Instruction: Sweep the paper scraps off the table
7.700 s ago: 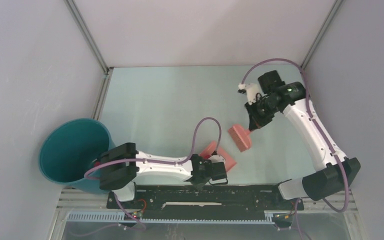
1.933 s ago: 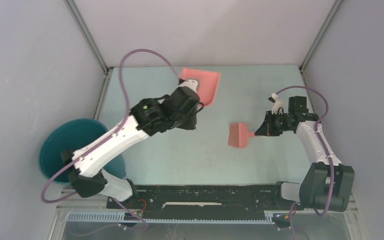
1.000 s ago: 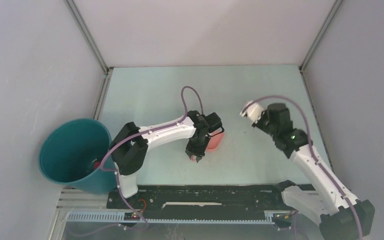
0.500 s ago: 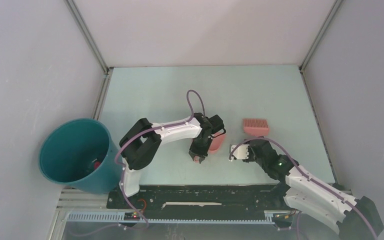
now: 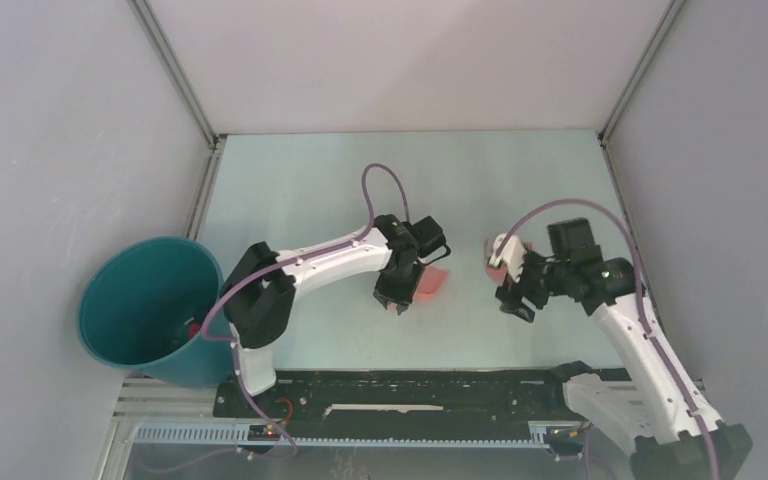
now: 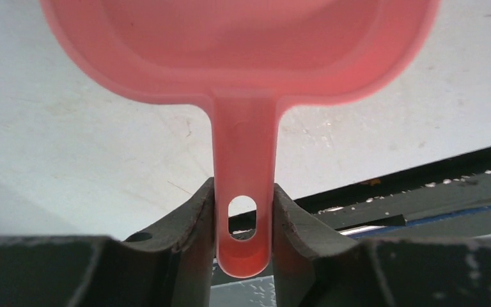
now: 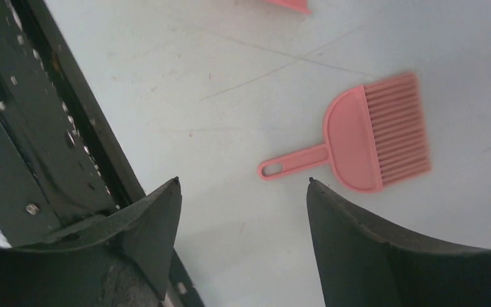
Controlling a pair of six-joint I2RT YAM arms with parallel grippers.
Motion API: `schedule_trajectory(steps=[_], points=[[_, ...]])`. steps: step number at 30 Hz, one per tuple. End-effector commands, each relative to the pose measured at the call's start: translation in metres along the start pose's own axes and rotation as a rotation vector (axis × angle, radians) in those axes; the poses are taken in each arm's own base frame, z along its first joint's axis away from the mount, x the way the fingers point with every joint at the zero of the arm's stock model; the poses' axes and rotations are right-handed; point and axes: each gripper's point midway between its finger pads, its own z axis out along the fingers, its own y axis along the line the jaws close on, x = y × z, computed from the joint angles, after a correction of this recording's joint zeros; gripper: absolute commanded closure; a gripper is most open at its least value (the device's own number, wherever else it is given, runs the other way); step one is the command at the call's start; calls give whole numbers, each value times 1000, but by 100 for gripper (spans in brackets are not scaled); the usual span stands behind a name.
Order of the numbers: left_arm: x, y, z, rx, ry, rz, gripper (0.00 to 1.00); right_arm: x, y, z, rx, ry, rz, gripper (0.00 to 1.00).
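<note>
My left gripper (image 5: 397, 296) (image 6: 243, 187) is shut on the handle of the salmon-pink dustpan (image 6: 243, 38) (image 5: 430, 283). The pan lies low over the middle of the pale green table (image 5: 310, 190). The pink brush (image 7: 364, 137) lies flat and free on the table, handle pointing towards my right gripper (image 7: 243, 181) (image 5: 515, 295). That gripper hangs open just above and near the handle's end, with nothing between its fingers. From above, the right wrist hides most of the brush. No paper scraps show on the table in any view.
A round teal bucket (image 5: 140, 290) stands off the table's near left corner, with a small red speck inside. The black base rail (image 5: 410, 390) (image 7: 51, 115) runs along the near edge. Grey walls close in the left, back and right sides.
My right gripper has opened wide and the brush now lies loose on the table below it. The right wrist has shifted slightly towards the near edge, over the brush. The left gripper still holds the dustpan mid-table.
</note>
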Motion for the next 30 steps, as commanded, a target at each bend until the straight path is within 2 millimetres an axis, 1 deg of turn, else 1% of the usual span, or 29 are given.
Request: schedule_trajectory(steps=[1, 3, 4, 6, 8, 11, 14, 16, 17, 18, 19, 20, 21, 22, 23, 24, 25, 27, 28, 30], points=[[-24, 2, -51, 31, -159, 46, 62, -20, -12, -14, -81, -185, 294, 23], [-29, 2, -63, 35, -185, 57, 62, -20, -41, -19, -19, -246, 472, 24], [-31, 4, -69, 24, -201, 64, 61, -20, -54, -23, 1, -278, 591, 24], [-35, 6, -79, 17, -230, 74, 61, -18, -72, -31, 1, -346, 746, 25], [-38, 9, -84, 5, -248, 83, 60, -14, -85, -37, -18, -411, 861, 25], [-40, 14, -79, -30, -245, 100, 60, -3, -100, -39, -22, -453, 977, 25], [-45, 17, -79, -53, -299, 80, 60, 6, -111, -43, -12, -491, 1037, 22], [-49, 16, -86, -42, -385, 81, 60, 11, -120, -47, 34, -510, 1060, 21], [-51, 16, -89, -33, -427, 87, 56, 14, -124, -48, 57, -516, 1068, 20], [-55, 22, -97, -50, -483, 76, 48, 15, -128, -49, 82, -514, 1078, 20], [-58, 29, -104, -71, -538, 62, 43, 18, -133, -49, 117, -504, 1088, 18], [-63, 38, -112, -102, -599, 52, 35, 19, -139, -49, 153, -497, 1100, 17], [-65, 49, -119, -139, -660, 45, 26, 21, -145, -50, 192, -481, 1108, 13], [-75, 57, -130, -167, -752, 37, 15, 20, -148, -51, 224, -467, 1102, 4], [-80, 67, -140, -203, -833, 25, 3, 15, -151, -52, 251, -461, 1073, 1], [-85, 76, -149, -231, -912, 9, 1, 13, -153, -51, 298, -438, 1048, 0], [-90, 84, -155, -259, -988, -7, 0, 13, -158, -50, 371, -413, 1033, 0], [-97, 93, -165, -264, -1098, -52, 0, 16, -168, -49, 523, -390, 1025, 0], [-99, 94, -168, -262, -1114, -67, 0, 15, -170, -49, 563, -391, 1013, 0], [-103, 91, -173, -259, -1103, -51, 0, 11, -172, -52, 598, -428, 1020, 0]])
